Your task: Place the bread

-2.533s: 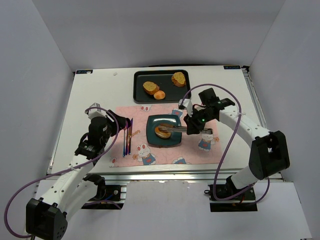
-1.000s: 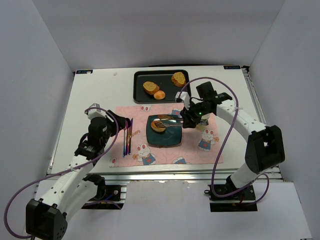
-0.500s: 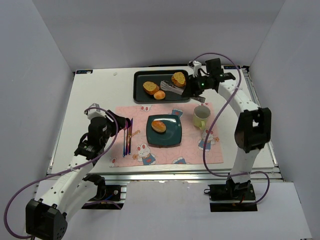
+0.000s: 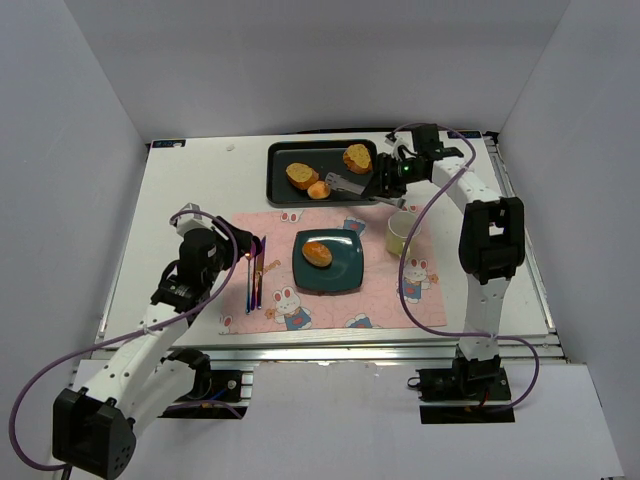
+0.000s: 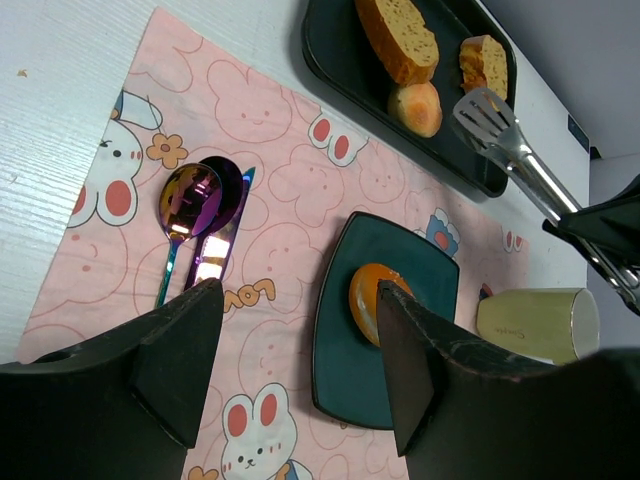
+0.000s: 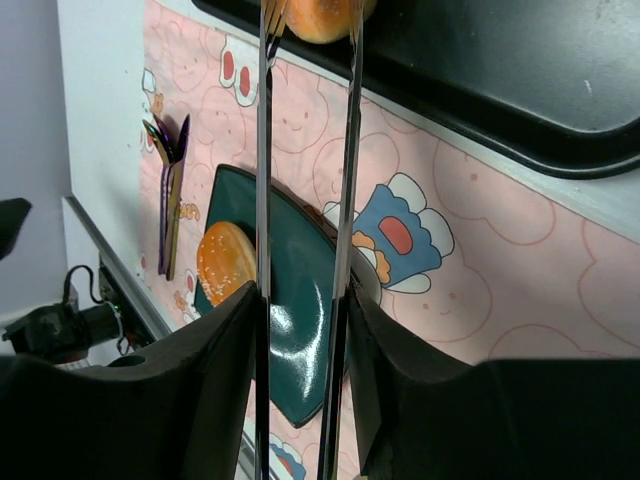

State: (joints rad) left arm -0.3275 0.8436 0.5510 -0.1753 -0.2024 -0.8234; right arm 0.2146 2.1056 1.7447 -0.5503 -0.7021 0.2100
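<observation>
Robot lab booth: plain white walls [image 4: 300, 70], aluminium-framed white table [image 4: 190, 185], staged bunny placemat [image 4: 330, 312].

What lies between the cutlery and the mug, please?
In the top view, the dark teal plate, with one round bun on it, sits between the cutlery and the mug.

Bright, even overhead light — soft shadows, a glare streak on the plate [image 6: 298, 352].
</observation>
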